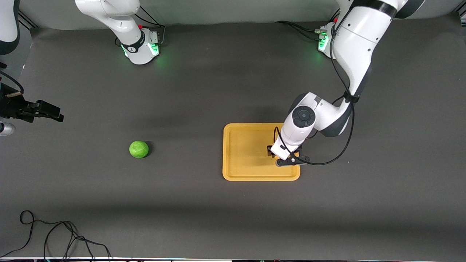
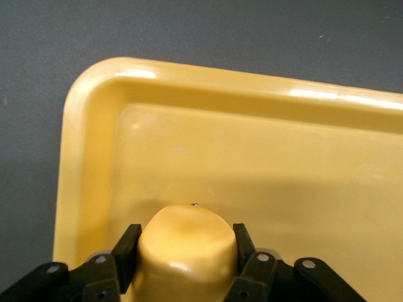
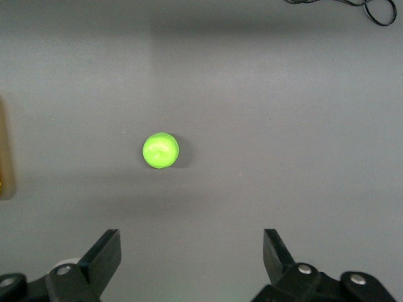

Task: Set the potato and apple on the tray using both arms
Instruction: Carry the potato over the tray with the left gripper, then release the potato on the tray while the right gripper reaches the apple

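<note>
Potato (image 2: 184, 248), small, lumpy and tan-yellow, is sitting clamped between the left gripper's (image 1: 282, 157) fingers (image 2: 128, 246) over the flat orange-yellow plastic tray (image 1: 244, 151); the round glossy green apple (image 1: 138, 149) is lying on the dark table (image 1: 204, 91) toward the right arm's end, well apart from the tray; the right gripper (image 3: 192, 258) is hanging spread wide, empty, above that end; a loose black cable (image 1: 58, 233) is trailing nearer the front camera than the apple.

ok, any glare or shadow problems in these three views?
Left wrist view: bright glare streaks along the tray rim; the potato in the left gripper stays readable. Right wrist view: even light, apple casts a soft shadow. Front view: green glow at both bases.
</note>
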### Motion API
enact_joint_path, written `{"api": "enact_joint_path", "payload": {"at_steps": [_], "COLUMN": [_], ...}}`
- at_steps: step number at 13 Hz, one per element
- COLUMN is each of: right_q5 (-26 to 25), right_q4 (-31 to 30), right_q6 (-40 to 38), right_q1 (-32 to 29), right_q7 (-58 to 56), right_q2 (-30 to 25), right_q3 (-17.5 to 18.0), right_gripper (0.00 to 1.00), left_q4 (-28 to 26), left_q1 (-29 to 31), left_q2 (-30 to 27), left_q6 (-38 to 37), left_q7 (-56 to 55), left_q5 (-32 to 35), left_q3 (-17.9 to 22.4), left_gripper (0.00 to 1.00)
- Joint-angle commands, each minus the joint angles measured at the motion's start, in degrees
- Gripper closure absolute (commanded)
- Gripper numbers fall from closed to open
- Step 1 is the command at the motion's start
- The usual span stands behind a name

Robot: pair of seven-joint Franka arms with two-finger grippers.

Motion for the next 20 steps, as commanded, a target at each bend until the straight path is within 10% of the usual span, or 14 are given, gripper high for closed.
{"api": "enact_joint_path", "payload": {"at_steps": [1,3,4,5,6,10,20], "right_q5": [0.39,1.1,1.01,1.01,0.92,1.01,1.01], "right_q4": [0.71,0.53,0.62,0.45,0.01,-8.14,-41.82], "right_q6": [1.21,1.65,1.83,2.53,3.67,12.61,62.18], "right_q1": [2.95,7.15,9.53,12.07,13.05,12.63,12.89], "right_q7": [4.14,8.63,13.18,15.48,15.51,12.53,12.26], "right_q2": [0.64,1.51,1.51,1.6,1.95,1.52,7.21], "right_q3": [-0.23,-0.23,-0.23,-0.23,-0.23,-0.93,-2.16], "right_gripper": [0.0,0.0,0.0,0.0,0.0,0.0,0.0], "left_q4": [0.88,0.62,0.61,0.53,0.61,0.88,18.9], "left_q1": [-1.72,-1.8,-1.8,-1.8,-1.8,-0.84,13.72], "left_q2": [1.67,1.85,1.85,2.02,2.19,-0.25,-16.5], "left_q6": [1.55,1.9,2.17,2.35,2.35,-0.54,-46.42], "left_q7": [-3.67,-4.2,-4.64,-4.82,-4.9,-4.38,32.56], "left_q5": [3.17,3.7,3.88,3.88,3.97,5.02,-6.14], "left_q3": [1.31,1.31,1.31,1.31,1.31,1.22,0.87], "left_gripper": [0.7,0.68,0.53,0.12,0.01,0.0,0.0]}}
